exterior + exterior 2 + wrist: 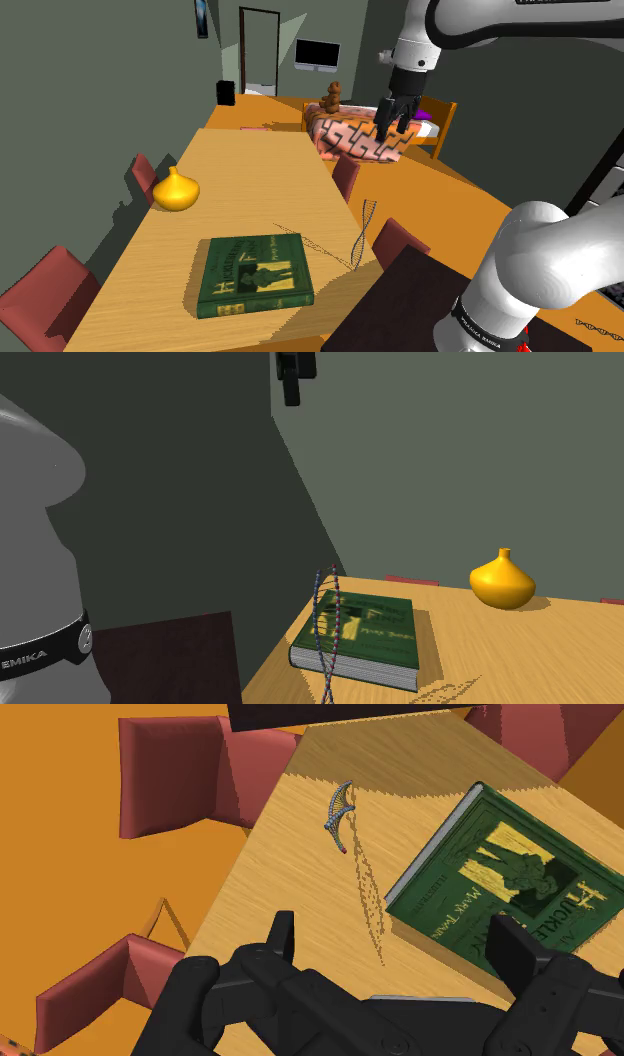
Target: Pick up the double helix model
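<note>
The gripper (293,390) is cut off by the second exterior view's edge at twelve o'clock, the double helix model (327,617) runs off at six o'clock — and in the wrist view the green book (480,884) loses one corner behind a finger (517,951), another past the picture's edge.

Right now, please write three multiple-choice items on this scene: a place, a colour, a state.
1. Where stands the thin, upright double helix model? A on the floor; B on the wooden table beside the green hardcover book; C on a chair.
2. Colour of the glossy gourd-shaped vase? A yellow; B blue; C white.
3. The black two-finger gripper is: A shut on the model; B open above the table; C shut, empty.
Answers: 1 B, it rises from bare wood; 2 A, plainly yellow; 3 B, its fingers stand apart.
</note>
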